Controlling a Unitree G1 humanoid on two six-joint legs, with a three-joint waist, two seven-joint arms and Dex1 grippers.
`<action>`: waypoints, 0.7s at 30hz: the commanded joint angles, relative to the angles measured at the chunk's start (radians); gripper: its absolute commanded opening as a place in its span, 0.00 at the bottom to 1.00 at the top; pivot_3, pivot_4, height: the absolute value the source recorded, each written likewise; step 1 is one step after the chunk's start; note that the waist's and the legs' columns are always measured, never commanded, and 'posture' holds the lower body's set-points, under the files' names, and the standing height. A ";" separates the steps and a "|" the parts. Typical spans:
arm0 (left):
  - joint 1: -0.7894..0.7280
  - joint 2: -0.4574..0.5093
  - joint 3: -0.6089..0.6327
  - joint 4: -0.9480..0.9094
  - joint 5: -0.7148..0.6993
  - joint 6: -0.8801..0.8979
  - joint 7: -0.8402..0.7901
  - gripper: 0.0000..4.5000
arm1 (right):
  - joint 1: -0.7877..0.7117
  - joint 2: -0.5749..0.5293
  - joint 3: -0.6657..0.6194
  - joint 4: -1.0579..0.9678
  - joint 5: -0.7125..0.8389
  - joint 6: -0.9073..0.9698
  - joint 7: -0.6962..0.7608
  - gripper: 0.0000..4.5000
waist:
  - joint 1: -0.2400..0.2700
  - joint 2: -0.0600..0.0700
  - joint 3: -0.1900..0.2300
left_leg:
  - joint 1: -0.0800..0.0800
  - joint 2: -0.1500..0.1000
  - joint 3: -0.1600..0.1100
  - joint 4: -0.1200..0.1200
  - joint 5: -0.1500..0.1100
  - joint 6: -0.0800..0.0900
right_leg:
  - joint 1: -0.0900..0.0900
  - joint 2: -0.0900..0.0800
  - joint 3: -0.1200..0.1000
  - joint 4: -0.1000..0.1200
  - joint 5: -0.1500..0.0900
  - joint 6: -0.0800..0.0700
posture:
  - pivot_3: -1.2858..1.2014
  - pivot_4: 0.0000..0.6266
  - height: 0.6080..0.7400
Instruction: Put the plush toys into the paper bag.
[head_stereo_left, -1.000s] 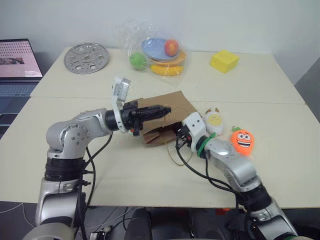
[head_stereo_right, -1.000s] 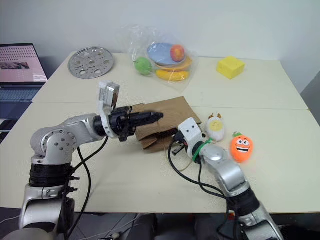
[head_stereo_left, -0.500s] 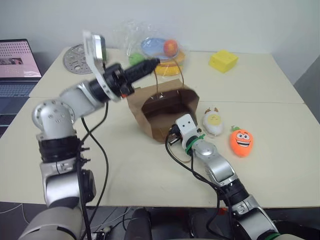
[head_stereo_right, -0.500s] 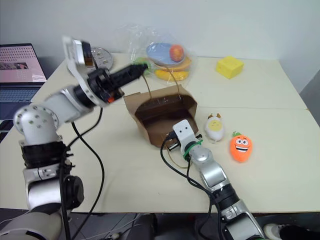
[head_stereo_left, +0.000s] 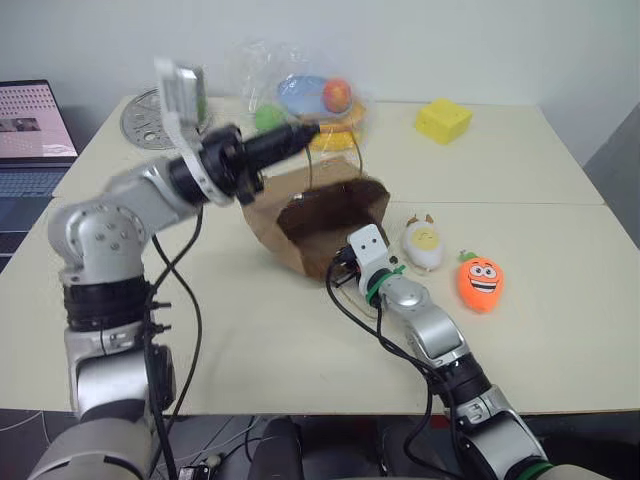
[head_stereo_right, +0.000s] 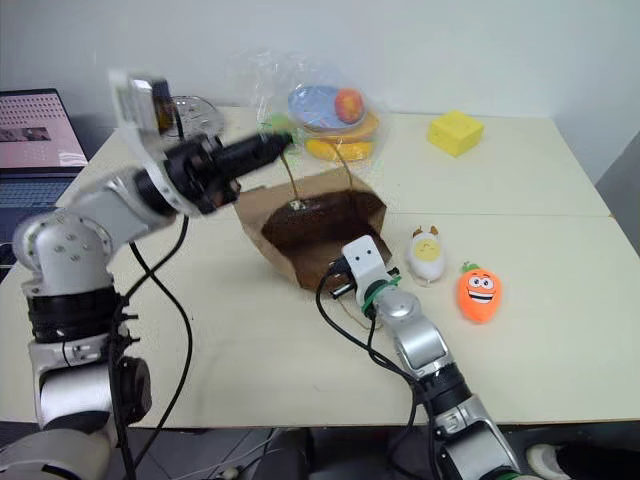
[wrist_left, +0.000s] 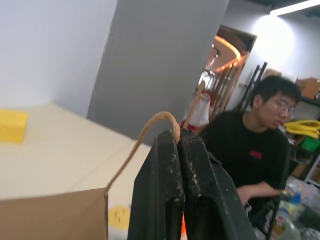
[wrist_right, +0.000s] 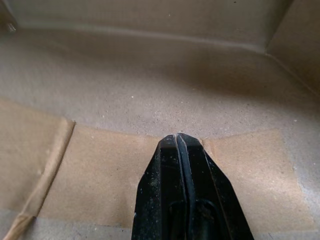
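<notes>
Brown paper bag (head_stereo_left: 330, 215): left gripper (head_stereo_left: 305, 128) pinches its twine handle (wrist_left: 150, 131); lift fast. Right gripper (wrist_right: 178, 142), fingers shut, pins the rim.

Both arms are built from rounded silver-grey metal shells joined by black ribbed collars, with rings of small dark screw holes seen on the round shoulder and elbow caps. Black cables are looped loosely along each arm. A white boxy camera housing is mounted on each wrist, and a green band is wrapped around the right wrist. The left gripper (wrist_left: 176, 150) and the right gripper (wrist_right: 177, 136) are each made of two black tapered fingers, whose matte surfaces are scuffed and flecked with pale specks
</notes>
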 joint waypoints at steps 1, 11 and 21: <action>0.017 0.020 -0.008 -0.046 0.021 -0.040 -0.051 0.00 | -0.012 -0.045 0.012 -0.167 0.025 0.022 0.097 0.01 | 0.000 0.000 0.000 | 0.000 0.000 0.000 0.000 0.000 0.000 | 0.000 0.000 0.000 0.000 0.000 0.000 | 0.52 0.24 1.00; 0.065 0.007 -0.047 -0.067 0.062 -0.071 -0.089 0.00 | 0.004 -0.284 -0.102 -0.652 0.233 0.304 0.338 0.21 | 0.001 0.000 0.000 | -0.001 0.000 0.000 -0.001 0.000 0.000 | 0.000 0.000 0.000 -0.001 0.000 0.000 | 0.52 0.24 1.00; 0.086 0.023 -0.037 -0.085 0.055 -0.069 -0.090 0.00 | 0.117 -0.803 -0.144 -0.626 0.110 0.141 0.511 1.00 | 0.015 -0.001 0.000 | -0.002 0.000 0.002 -0.001 0.000 0.000 | 0.001 -0.001 0.001 -0.009 -0.001 0.001 | 0.52 0.24 1.00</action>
